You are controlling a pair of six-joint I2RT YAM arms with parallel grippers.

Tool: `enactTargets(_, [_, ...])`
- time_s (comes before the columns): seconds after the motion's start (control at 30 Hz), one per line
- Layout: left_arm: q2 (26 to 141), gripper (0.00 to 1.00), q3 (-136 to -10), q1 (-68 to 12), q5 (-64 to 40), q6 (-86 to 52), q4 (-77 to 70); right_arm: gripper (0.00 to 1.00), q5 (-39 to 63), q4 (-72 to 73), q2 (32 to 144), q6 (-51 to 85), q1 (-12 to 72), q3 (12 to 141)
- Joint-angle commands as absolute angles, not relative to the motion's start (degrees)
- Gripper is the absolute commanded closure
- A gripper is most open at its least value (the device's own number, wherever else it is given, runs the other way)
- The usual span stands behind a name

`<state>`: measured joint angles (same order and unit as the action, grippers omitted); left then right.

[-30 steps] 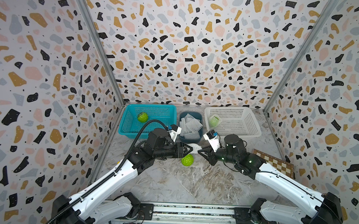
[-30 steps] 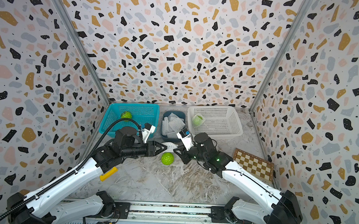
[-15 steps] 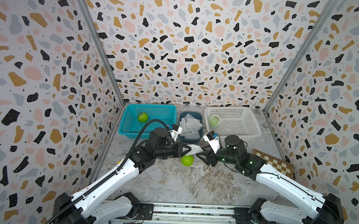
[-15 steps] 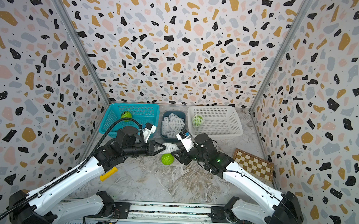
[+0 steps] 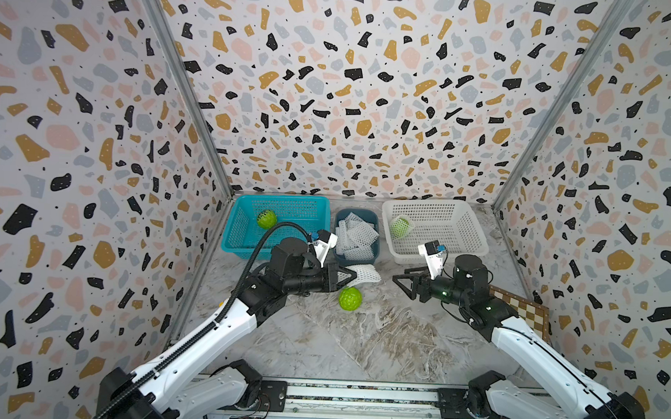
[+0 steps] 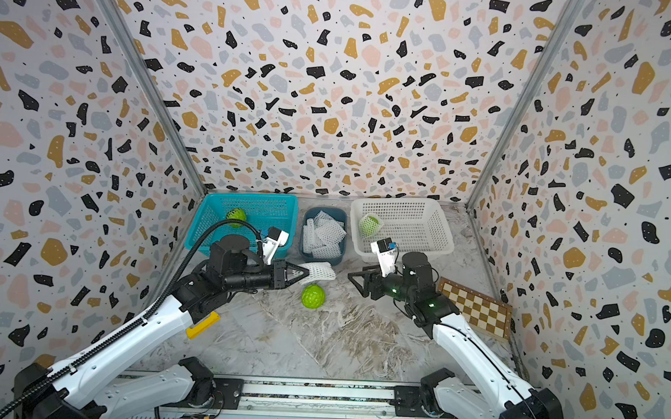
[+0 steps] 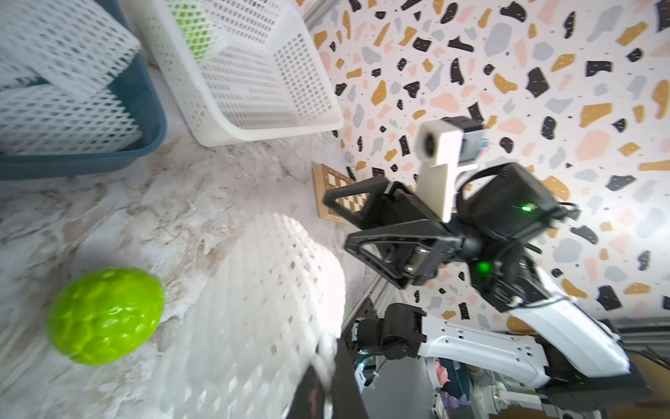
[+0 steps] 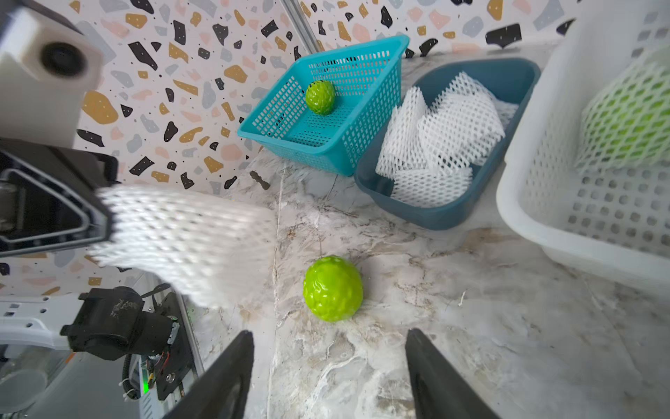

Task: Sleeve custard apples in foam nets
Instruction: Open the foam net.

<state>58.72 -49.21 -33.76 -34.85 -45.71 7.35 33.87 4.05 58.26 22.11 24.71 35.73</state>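
Left claw (image 5: 351, 276): I pinch one end of a net (image 5: 366, 274).
Right claw (image 5: 402, 287): my jaws stand wide, holding nothing.
Apple (image 5: 350, 298): bare on the table (image 5: 358, 338), near the net.

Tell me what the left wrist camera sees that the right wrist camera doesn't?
Only the left wrist view shows the chessboard and the open right gripper from the front. Only the right wrist view shows the teal basket with a bare apple inside. Both show the loose apple on the table, the held net, the tub of spare nets, and the white basket with the netted apple.
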Motion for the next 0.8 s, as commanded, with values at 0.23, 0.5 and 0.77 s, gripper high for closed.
enactTargets(0.23, [58.4, 1.00, -48.2, -33.9, -44.3, -52.9, -9.6, 0.34, 44.3, 20.7, 63.9, 31.3, 23.7, 34.0])
enactTargets(0.5, [62.0, 1.00, -47.4, -35.5, -48.0, -61.5, -27.7, 0.32, 50.4, 35.3, 67.1, 40.6, 24.4, 34.4])
enactTargets(0.77, [66.5, 1.00, -49.7, -36.8, -51.9, -66.6, -40.5, 0.31, 54.5, 45.7, 68.3, 47.8, 25.9, 36.8])
